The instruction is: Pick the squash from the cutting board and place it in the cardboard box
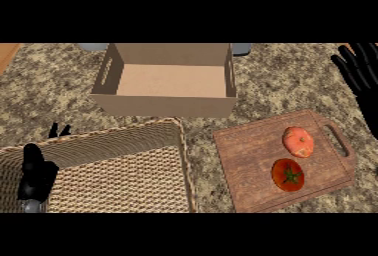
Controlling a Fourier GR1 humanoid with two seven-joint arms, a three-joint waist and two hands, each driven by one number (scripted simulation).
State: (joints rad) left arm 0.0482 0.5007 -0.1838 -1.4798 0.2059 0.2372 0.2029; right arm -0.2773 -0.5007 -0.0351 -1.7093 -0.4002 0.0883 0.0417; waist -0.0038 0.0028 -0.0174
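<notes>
An orange-pink squash (298,141) lies on the upper part of the wooden cutting board (251,160) at the right. Just below it on the same board sits a red tomato (288,174). The open cardboard box (168,80) stands behind, at the upper middle, with nothing inside. My right hand (359,67) is at the right edge, above and to the right of the board, fingers straight and up, holding nothing. My left hand (37,172) shows at the lower left edge at the rim of the woven basket, fingers around the rim, holding it.
A large woven wicker basket with raised sides stands at the lower left, between the board and my left hand. The speckled stone counter (280,85) lies all around. A grey object (241,48) peeks out behind the box.
</notes>
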